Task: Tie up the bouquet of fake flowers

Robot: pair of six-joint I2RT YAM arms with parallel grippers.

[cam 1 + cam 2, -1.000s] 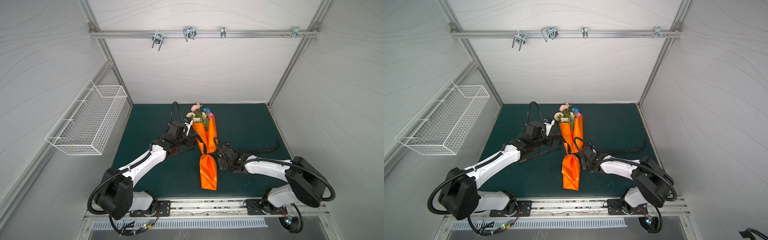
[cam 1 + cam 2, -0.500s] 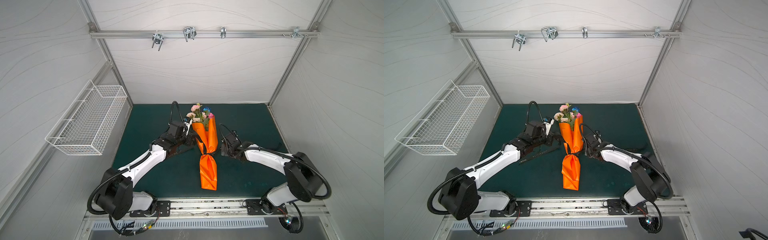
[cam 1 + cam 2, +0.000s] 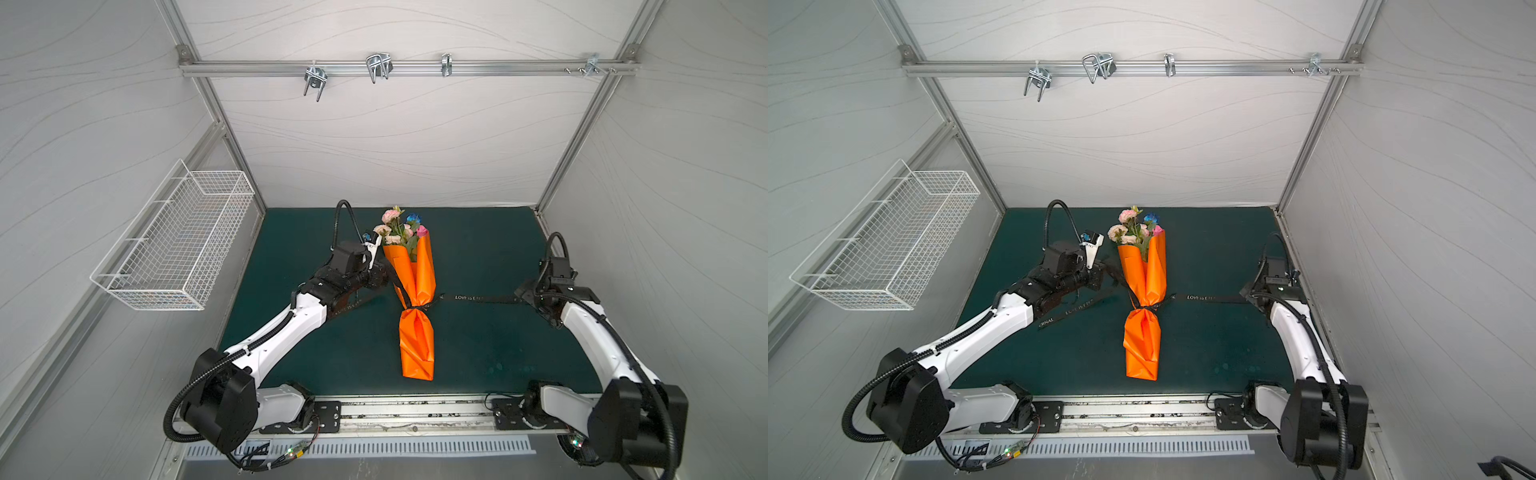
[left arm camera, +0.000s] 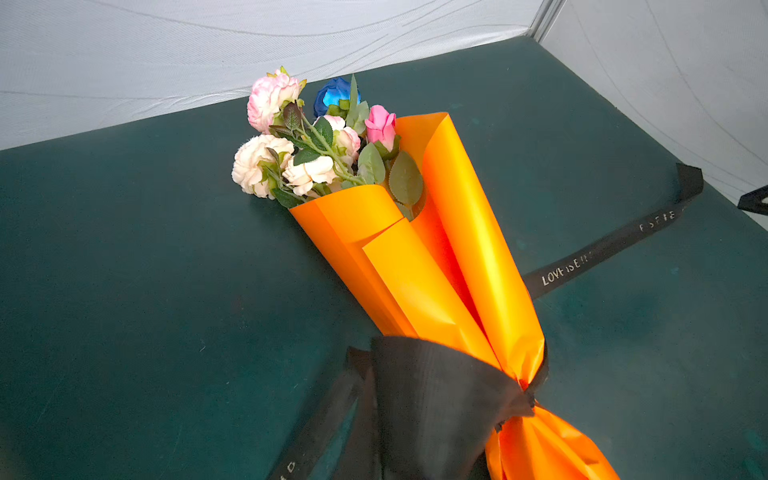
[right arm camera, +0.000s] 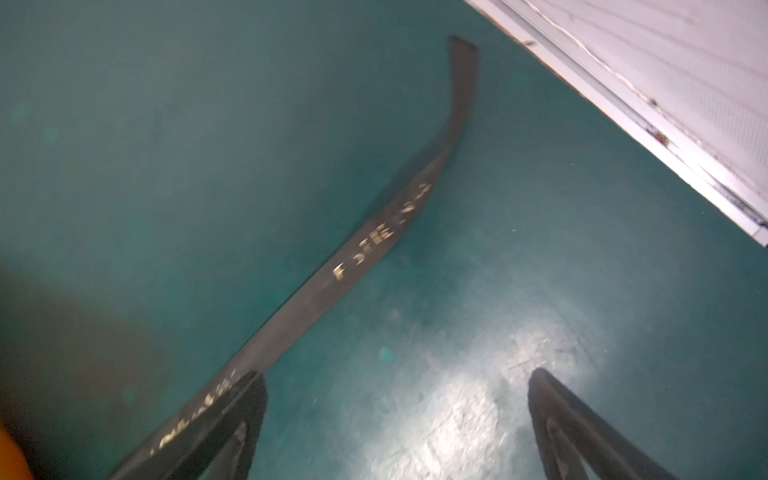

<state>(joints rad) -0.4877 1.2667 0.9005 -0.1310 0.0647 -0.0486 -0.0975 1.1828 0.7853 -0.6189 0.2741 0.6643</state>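
- Bouquet of fake flowers (image 3: 399,230), in both top views, lies in the middle of the green mat (image 3: 478,249) with its blooms toward the back wall. It is rolled in orange wrapping paper (image 3: 417,340), which a black ribbon (image 3: 469,297) cinches at the waist.
- Left gripper (image 3: 384,277) sits just beside the wrap's left flank with its jaws closed. A ribbon strand runs from it to the waist, so I judge the strand pinched there.
- Right gripper (image 3: 524,296) is well apart, near the mat's right edge, at the end of the ribbon's right tail. Its jaws cannot be read from above.
- Handling, as a judgement: the bundle looks light and soft, with crushable blooms, bendy stems and smooth paper that would crease or slip. The cinched waist or the ribbon tails (image 3: 1067,313) look like the best places to hold, not the flower heads.
- Left wrist view: pink, cream and blue heads (image 4: 307,141) poke from the paper cone's open end (image 4: 457,257). The ribbon (image 4: 436,395) fills the foreground, widening toward the camera.
- Hidden in that view: the fingers are out of frame and the stems are inside the paper. Whether the waist carries a true knot or one crossing is unclear.
- Right wrist view: the picture is blurred. The fingers (image 5: 245,415) stand wide apart with nothing between them.
- A ribbon tail (image 5: 357,257) lies flat on the mat and passes one finger; I cannot tell if they touch. The lettering is unreadable and the flowers are out of view.
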